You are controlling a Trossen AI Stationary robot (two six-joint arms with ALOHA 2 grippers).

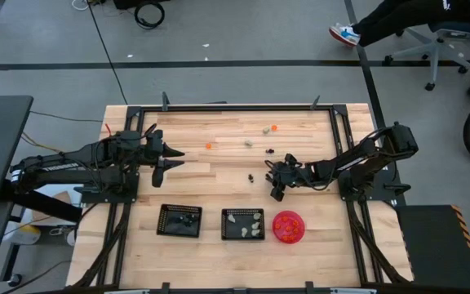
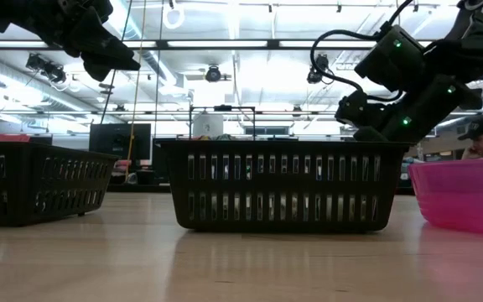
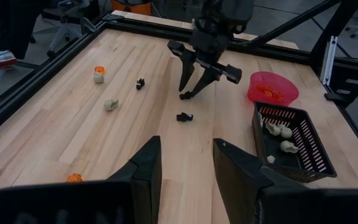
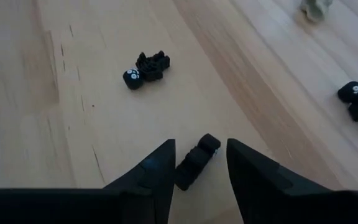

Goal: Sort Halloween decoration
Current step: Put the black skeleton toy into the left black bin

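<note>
Pale wooden planks make up the table (image 1: 219,155), and the middle mesh tray (image 1: 242,224), holding cream trinkets, serves as landmark. Farthest left of that tray hangs the left gripper (image 1: 166,155), waiting above bare wood with its fingers parted and empty. Just left of the tray sits a second black tray (image 1: 179,220). Up and away from the tray, orange (image 1: 208,146) and cream (image 1: 249,143) trinkets lie scattered, two of them close together. Up and slightly right of the tray, the right gripper (image 4: 197,163) is down at the boards, its fingers spread narrowly around a small black trinket (image 4: 196,161) that lies loose between them, not yet pinched. Another black trinket (image 4: 145,68) rests near it on the far side from the tray. Just right of the tray stands the pink bowl (image 1: 289,226).

The risk, as I judge it: the piece lies slantwise between the fingers, so closing could twist it or squirt it out sideways. Pressing too low could scrape the fingertips on wood. A weak pinch might drop it on the way to the black tray, or into the cream one.
</note>
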